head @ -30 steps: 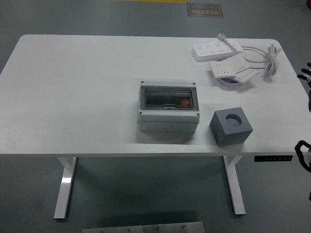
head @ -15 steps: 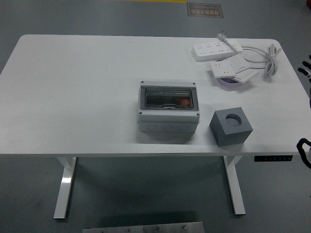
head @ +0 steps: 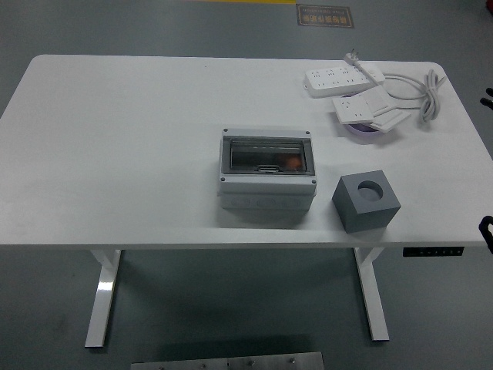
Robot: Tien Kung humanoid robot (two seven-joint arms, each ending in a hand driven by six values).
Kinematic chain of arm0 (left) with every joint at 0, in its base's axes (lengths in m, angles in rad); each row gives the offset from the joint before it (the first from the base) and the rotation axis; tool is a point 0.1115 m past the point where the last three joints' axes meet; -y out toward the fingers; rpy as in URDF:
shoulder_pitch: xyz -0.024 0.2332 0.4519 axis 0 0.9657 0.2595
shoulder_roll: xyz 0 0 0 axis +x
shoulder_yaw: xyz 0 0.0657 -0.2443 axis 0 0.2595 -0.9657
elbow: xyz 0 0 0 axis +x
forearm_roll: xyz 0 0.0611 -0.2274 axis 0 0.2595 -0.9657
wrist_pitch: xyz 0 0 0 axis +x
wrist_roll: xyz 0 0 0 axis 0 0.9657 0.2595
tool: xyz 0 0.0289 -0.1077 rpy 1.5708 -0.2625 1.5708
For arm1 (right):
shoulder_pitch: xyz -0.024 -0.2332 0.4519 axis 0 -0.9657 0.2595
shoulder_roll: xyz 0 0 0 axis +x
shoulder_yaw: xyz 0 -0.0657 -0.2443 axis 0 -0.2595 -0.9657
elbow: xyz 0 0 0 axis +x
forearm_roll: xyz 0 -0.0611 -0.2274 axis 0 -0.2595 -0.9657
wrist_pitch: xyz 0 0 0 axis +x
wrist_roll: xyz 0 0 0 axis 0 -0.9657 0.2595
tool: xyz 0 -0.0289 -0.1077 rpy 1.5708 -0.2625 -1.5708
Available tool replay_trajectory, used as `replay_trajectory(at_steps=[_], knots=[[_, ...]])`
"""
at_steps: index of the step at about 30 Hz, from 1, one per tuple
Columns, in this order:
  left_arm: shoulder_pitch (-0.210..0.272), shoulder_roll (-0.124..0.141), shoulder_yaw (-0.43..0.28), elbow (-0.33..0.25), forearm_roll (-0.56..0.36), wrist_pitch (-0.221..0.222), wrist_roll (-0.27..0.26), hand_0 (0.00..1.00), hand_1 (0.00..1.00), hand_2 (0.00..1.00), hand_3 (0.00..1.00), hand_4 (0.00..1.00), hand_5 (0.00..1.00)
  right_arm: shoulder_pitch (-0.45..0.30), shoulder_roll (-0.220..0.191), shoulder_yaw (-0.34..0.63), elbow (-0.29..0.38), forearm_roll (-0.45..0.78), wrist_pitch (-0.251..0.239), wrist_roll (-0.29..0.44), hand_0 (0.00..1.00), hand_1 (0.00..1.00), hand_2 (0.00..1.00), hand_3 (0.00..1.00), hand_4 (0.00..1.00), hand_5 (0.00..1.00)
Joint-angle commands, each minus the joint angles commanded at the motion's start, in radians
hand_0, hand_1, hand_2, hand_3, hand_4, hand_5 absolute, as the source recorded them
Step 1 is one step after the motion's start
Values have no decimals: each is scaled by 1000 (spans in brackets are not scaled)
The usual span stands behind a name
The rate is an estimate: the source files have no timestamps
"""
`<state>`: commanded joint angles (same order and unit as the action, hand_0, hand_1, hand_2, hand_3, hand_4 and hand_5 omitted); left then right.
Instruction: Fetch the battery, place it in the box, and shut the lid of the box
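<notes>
A grey box (head: 266, 171) with a see-through lid stands at the middle of the white table (head: 123, 146). The lid lies shut and flat on top. An orange object (head: 292, 163) shows through the lid inside the box. Only black tips of my right hand (head: 489, 95) show at the right edge, well away from the box, with another black part of the arm (head: 487, 229) lower down. My left arm is out of view.
A grey block with a round hole (head: 367, 201) stands right of the box near the front edge. Two white power strips (head: 343, 76) with a coiled cable (head: 422, 91) and a purple-rimmed dish (head: 363, 128) lie at the back right.
My right hand has moved further right and almost out of the picture. The box and the other things have not moved.
</notes>
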<state>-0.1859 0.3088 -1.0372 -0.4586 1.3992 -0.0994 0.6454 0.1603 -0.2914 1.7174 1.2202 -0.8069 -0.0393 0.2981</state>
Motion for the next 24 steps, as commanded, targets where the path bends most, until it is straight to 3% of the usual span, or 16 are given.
replay_trajectory(at_steps=[7, 13, 24], knots=[[-31, 15, -26, 1, 49, -21, 0, 632, 698, 573, 541, 500, 2, -33, 3, 48, 24, 4, -7, 8, 589, 582, 616, 648, 809, 620], [-76, 30, -71, -1, 132, -66, 0, 632, 698, 573, 541, 500, 2, -54, 12, 96, 40, -8, -21, 27, 587, 574, 609, 641, 802, 618], [-127, 49, -114, -1, 215, -110, 0, 632, 698, 573, 541, 500, 2, -68, 4, 118, 48, -29, -41, 46, 587, 564, 601, 632, 798, 616]])
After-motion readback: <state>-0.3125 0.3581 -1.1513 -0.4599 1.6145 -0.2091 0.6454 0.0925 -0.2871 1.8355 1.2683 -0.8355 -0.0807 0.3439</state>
